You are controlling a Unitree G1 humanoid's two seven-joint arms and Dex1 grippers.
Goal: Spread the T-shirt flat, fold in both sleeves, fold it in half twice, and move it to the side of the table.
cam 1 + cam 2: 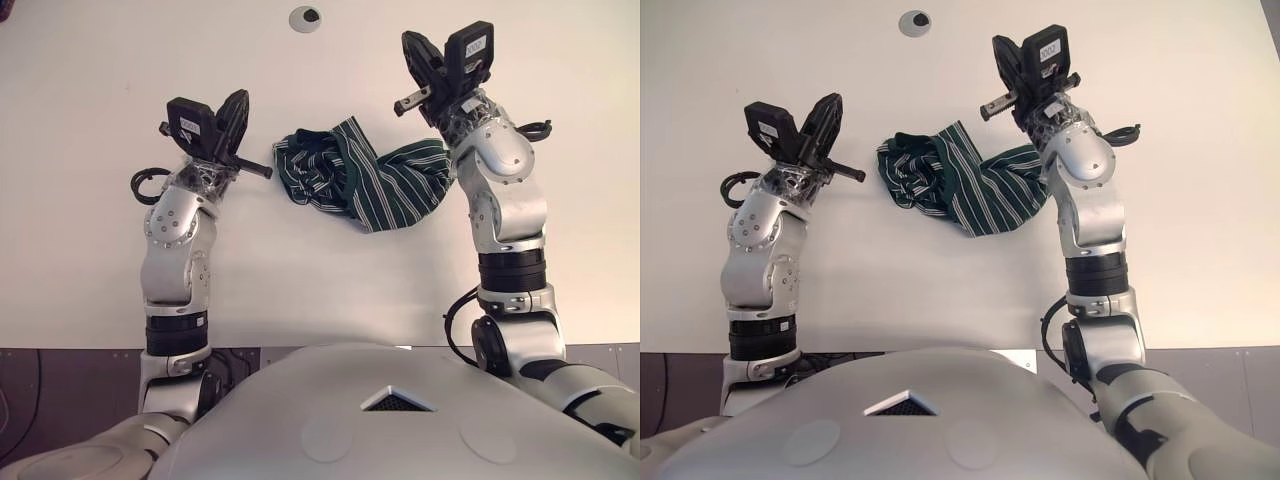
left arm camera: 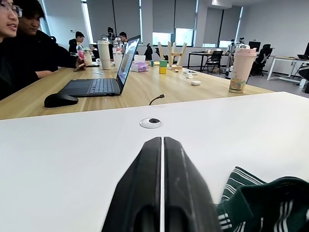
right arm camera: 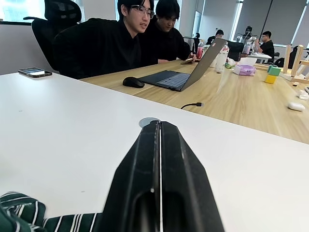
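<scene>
A dark green T-shirt (image 1: 350, 185) with thin white stripes lies crumpled in a heap near the middle of the white table (image 1: 90, 260). My left gripper (image 1: 264, 171) is shut with nothing in it, its tip a short gap from the shirt's left edge. My right gripper (image 1: 404, 106) is also shut and holds nothing. It points forward, just beyond the far right end of the heap. The right forearm covers the shirt's right end. In the wrist views the closed fingers (image 2: 161, 159) (image 3: 158, 145) point across the table, with striped cloth (image 2: 260, 203) (image 3: 24, 212) at one corner.
A round cable grommet (image 1: 306, 18) sits in the table beyond the shirt. The table's near edge (image 1: 330, 345) runs under my arms. Behind stands a wooden table (image 2: 159, 87) with a laptop (image 2: 104, 79), a mouse and cups.
</scene>
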